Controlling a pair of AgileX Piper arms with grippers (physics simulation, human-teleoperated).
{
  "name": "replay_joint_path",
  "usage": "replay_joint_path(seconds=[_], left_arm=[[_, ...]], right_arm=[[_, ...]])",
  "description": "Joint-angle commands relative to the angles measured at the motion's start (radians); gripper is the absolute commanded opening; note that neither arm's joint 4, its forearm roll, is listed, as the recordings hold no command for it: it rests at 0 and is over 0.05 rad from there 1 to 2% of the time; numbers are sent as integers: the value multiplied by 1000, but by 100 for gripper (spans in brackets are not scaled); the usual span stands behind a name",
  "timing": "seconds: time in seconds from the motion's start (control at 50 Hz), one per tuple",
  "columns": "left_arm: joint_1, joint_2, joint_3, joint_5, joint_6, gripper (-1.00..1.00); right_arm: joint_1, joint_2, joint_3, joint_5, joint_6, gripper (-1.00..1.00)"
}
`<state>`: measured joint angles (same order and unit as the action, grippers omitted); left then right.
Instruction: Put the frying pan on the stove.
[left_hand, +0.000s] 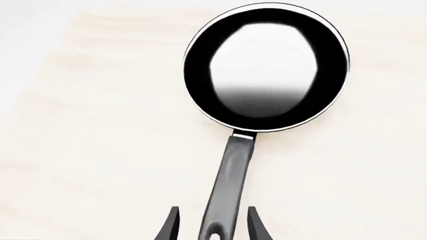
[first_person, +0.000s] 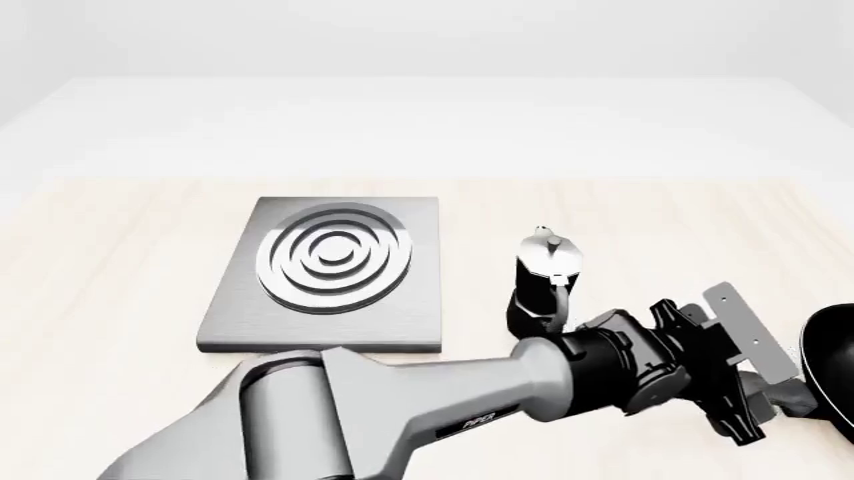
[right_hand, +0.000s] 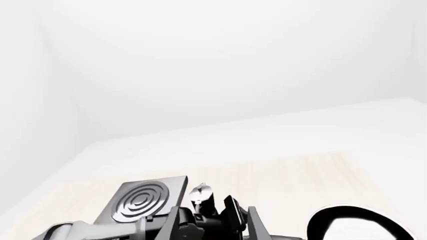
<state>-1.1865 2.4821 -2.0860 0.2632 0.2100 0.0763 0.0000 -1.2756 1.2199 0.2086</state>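
Left wrist view: your left tool (left_hand: 212, 225) shows two dark fingertips (left_hand: 171, 226), spread apart, one on either side of the far end of the frying pan's handle (left_hand: 227, 190); a small gap shows on each side, so the tool is open and not yet gripping. The frying pan (left_hand: 267, 67) lies flat on the pale wooden bench (left_hand: 87, 150), its glossy inside facing up, the handle pointing back toward the tool. Front view: your left arm (first_person: 441, 410) reaches across from the left to the near right part of the bench, its tool hidden behind the wrist. Part of the pan's black bowl and its grey handle show at the right edge. The stove (first_person: 327, 275) lies flat at centre left, well apart from the pan. A moka pot (first_person: 545, 285) stands upright between stove and pan, just beyond the arm. Right wrist view: the stove, moka pot, left arm and part of the pan appear low in the picture; your right tool's two fingertips show at the bottom edge, spread apart, so it is open.
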Motion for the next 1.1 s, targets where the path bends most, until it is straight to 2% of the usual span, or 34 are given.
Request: replay_joint_path(seconds=[0.02, 0.52, 0.54, 0.66, 0.76, 1.1], left_arm=[[5, 52, -22, -9, -11, 100], [9, 144, -102, 10, -17, 100], [7, 141, -100, 10, -16, -100], [8, 115, -78, 6, -1, -100], [3, 46, -14, -12, 27, -100], [20, -124, 76, -11, 74, -100]], right_arm=[[2, 0, -1, 0, 3, 100], [-2, 0, 4, 0, 14, 100], [-2, 0, 3, 0, 13, 100], [-3, 0, 3, 0, 16, 100], [-3, 0, 2, 0, 11, 100], [-6, 0, 0, 0, 6, 100]])
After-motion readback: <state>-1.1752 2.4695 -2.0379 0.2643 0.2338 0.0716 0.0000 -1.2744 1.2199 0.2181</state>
